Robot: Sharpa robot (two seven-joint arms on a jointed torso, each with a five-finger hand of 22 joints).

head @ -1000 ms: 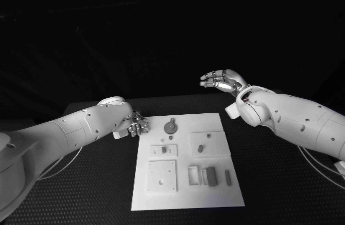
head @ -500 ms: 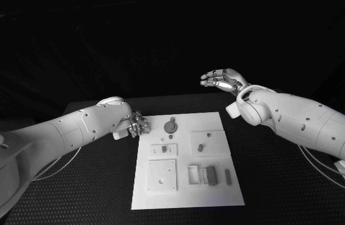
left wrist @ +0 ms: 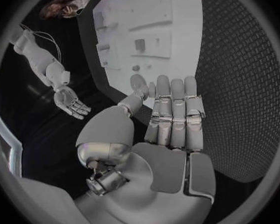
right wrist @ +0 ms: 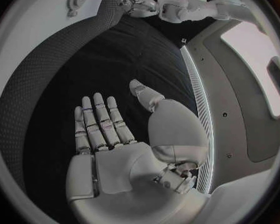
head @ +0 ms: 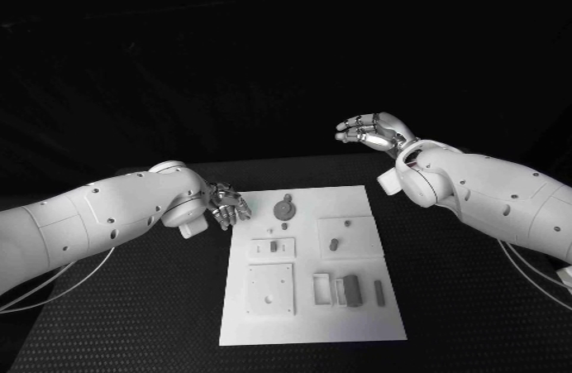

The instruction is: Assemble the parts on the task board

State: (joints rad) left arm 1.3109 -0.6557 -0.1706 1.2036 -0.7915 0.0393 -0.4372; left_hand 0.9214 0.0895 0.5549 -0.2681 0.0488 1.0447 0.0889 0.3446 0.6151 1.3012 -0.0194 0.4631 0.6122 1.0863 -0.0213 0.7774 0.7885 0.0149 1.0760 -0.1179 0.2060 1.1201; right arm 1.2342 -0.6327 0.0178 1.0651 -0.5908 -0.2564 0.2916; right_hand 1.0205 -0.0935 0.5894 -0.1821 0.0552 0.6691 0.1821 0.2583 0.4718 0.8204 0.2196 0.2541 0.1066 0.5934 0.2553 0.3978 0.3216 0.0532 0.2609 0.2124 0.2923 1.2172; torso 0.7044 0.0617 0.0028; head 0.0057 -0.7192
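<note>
Two arms: both mine, reaching over the desk (head: 143,323) from either side.
Board: the white task board (head: 304,319) lies flat mid-desk, between my hands.
Left hand (head: 226,206): fingers curled, mostly closed, holding nothing, just beside the board's far left corner.
Right hand (head: 374,133): raised beyond the board's far edge, fingers spread, empty.
Parts (head: 348,290): small pieces resting on the board.

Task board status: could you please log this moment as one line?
left hand: mostly closed, at task board left edge | right hand: open, raised beyond board | parts: untouched
</note>
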